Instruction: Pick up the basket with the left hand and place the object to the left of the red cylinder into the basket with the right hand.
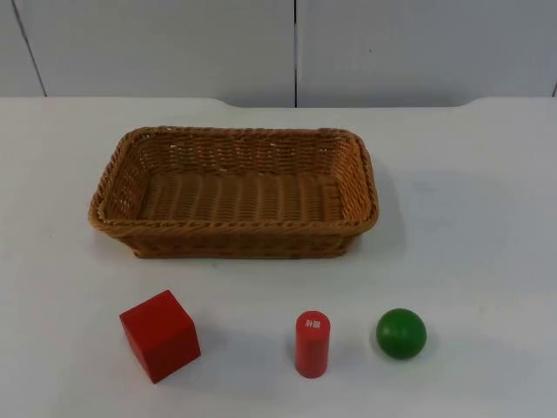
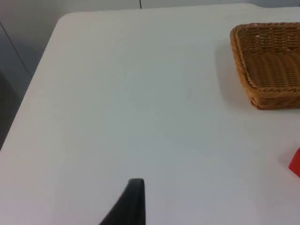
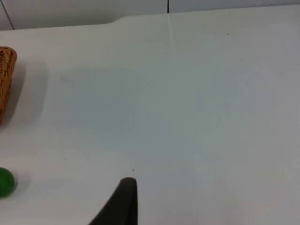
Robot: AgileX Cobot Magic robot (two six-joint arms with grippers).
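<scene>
A brown wicker basket [image 1: 235, 228] stands in the middle of the table with nothing in it. In front of it lie a red cube [image 1: 160, 335], an upright red cylinder [image 1: 312, 344] and a green ball [image 1: 401, 333], in a row from left to right. The cube is the object left of the cylinder. My left gripper [image 2: 133, 201] waits over bare table well to the left of the basket [image 2: 267, 89], with a corner of the cube [image 2: 296, 161] in its view. My right gripper [image 3: 123, 201] waits to the right of the ball [image 3: 5, 182] and the basket's end [image 3: 5, 79].
The white table [image 1: 470, 218] runs back to a grey partition wall [image 1: 174, 43]. Its left edge and rounded far corner [image 2: 58, 26] lie close to the left gripper. Open table surface lies on both sides of the basket.
</scene>
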